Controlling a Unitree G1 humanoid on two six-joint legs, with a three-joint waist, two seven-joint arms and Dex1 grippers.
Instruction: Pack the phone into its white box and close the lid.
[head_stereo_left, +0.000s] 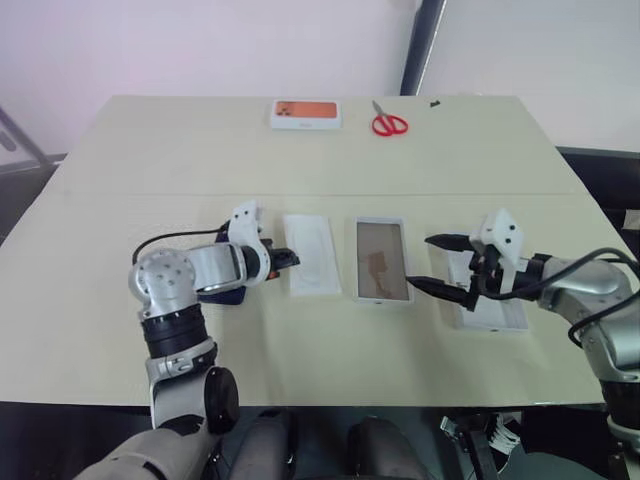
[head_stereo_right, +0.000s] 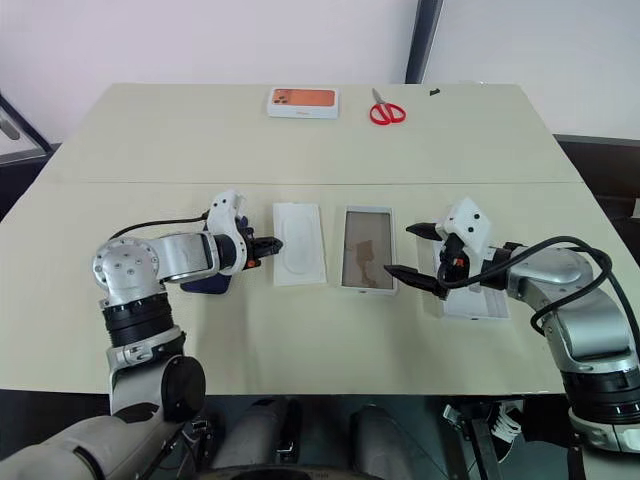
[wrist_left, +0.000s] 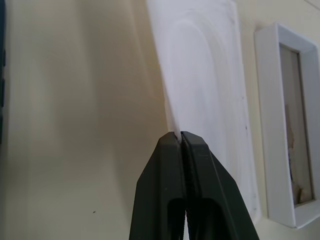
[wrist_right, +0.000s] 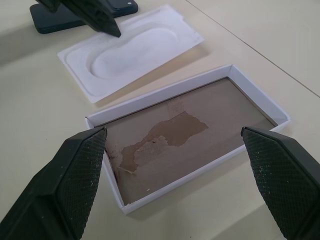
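The white box (head_stereo_left: 382, 297) lies open at the table's middle, showing its torn tan floor (wrist_right: 165, 140). A flat white insert card (head_stereo_left: 312, 250) lies just left of it. My left gripper (head_stereo_left: 293, 259) is shut, its tips pinching the card's near-left edge (wrist_left: 172, 127). The dark navy phone (head_stereo_right: 210, 283) lies on the table partly under my left forearm. My right gripper (head_stereo_left: 420, 262) hovers open at the box's right side with nothing between its fingers. The white lid (head_stereo_left: 492, 312) lies inside-up beneath my right wrist, partly hidden.
A white box with an orange top (head_stereo_left: 306, 113) and red scissors (head_stereo_left: 389, 122) sit at the table's far edge. A small dark object (head_stereo_left: 435, 103) lies near the far right corner. A seam crosses the tabletop (head_stereo_left: 150, 190) behind the work area.
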